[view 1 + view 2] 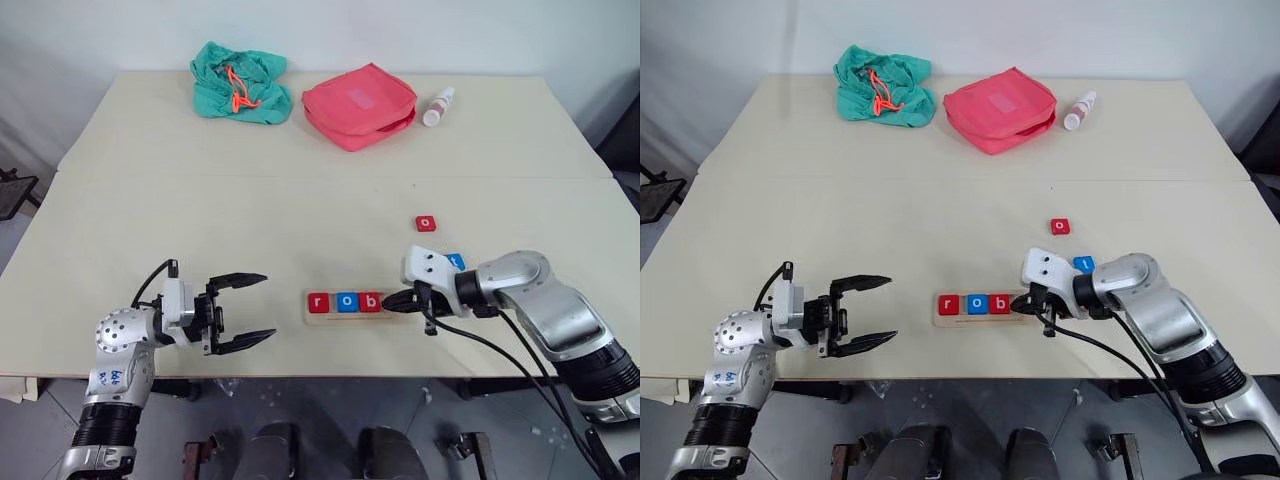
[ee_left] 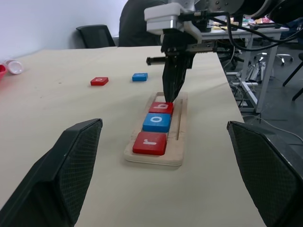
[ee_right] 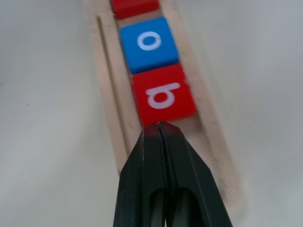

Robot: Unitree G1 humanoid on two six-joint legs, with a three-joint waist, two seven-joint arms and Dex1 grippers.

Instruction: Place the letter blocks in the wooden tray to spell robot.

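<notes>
The wooden tray lies near the table's front edge. In it sit three letter blocks side by side: a red r, a blue o and a red b. My right gripper is shut with nothing in it. Its tips rest in the tray at the outer edge of the b. A loose red o block lies farther back on the table. A blue block lies just behind my right wrist, partly hidden. My left gripper hangs open and empty to the left of the tray.
At the back of the table lie a green cloth bag, a pink pouch and a small white bottle. The tray's right end holds no blocks. The table's front edge runs just below the tray.
</notes>
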